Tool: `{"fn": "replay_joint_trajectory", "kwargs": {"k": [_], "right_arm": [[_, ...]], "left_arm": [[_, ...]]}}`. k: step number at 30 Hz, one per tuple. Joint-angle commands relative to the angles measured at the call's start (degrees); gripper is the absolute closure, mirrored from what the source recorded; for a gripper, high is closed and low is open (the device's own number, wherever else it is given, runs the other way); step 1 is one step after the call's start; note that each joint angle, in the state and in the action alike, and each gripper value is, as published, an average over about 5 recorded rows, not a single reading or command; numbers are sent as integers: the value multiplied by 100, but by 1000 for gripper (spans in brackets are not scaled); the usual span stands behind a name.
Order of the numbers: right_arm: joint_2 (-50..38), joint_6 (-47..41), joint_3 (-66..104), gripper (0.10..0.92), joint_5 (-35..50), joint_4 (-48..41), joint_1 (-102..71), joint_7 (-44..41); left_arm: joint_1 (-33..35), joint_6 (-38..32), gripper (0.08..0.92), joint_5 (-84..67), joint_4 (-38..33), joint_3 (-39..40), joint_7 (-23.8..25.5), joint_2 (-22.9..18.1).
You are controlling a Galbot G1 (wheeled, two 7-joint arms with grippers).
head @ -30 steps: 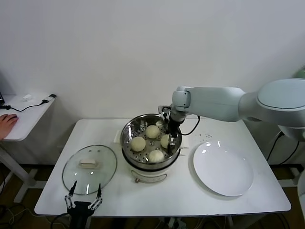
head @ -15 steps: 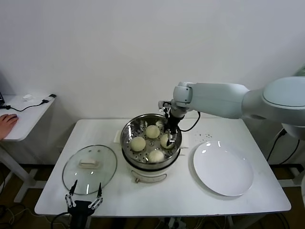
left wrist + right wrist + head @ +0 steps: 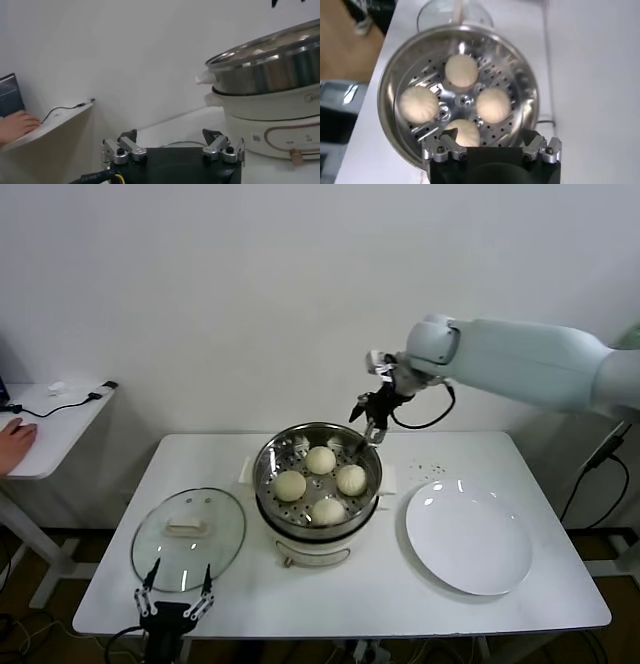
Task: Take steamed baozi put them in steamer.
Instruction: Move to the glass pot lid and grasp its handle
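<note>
**A:** Where were the baozi?

**B:** All four steamed baozi (image 3: 320, 480) sat on the perforated tray inside the steamer (image 3: 318, 526), spaced around its centre and not touching one another. The wrist camera showed the same four (image 3: 462, 69), none leaning on the steel wall.

**A:** And the claw that served them?

**B:** The right gripper (image 3: 368, 418) hung above the steamer's back rim, near the wall, fingers parted and holding nothing. From its own camera the two fingertips (image 3: 443, 149) stood apart over the pot.

**A:** So the loading looked done?

**B:** I judged so. The white plate (image 3: 468, 539) beside the steamer was bare of buns, so nothing seemed left to carry.

**A:** How to finish well, then?

**B:** Clear the arm up and away from the rim, without clipping the steel edge or dragging the wrist cable across the buns. Soft dough dents easily, so nothing should brush them.

**A:** The other arm?

**B:** The left gripper (image 3: 172, 607) waited at the table's front edge, just before the glass lid (image 3: 188, 539), jaws spread and empty. The lid lay flat on the table (image 3: 380, 596), apart from the steamer.
</note>
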Motion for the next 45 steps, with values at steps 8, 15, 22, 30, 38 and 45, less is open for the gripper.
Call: {"fn": "replay_joint_trajectory", "kwargs": {"k": [8, 15, 22, 30, 38, 45], "right_arm": [[-2983, 1517, 5011, 203, -570, 2023, -4701, 3633], [-3042, 1613, 7561, 203, -849, 2201, -7149, 3794], [-2532, 1506, 9649, 203, -1400, 2324, -9218, 3771], [-1427, 1278, 11147, 203, -1963, 2426, -10794, 3751], [-799, 1315, 11597, 203, -2189, 2228, -11253, 3679], [-569, 1420, 11744, 203, -2429, 2010, -11443, 3628]], "left_arm": [[-43, 97, 177, 18, -198, -243, 1, 20], [4, 116, 177, 286, -344, -335, 16, -12], [99, 171, 177, 1939, -490, -634, 118, -55], [-74, 311, 177, 5685, -603, -963, 65, -16], [-1067, 139, 177, 7528, 580, -616, -353, 162], [-1885, -227, 177, 8010, 1915, -514, -847, 233]]}}
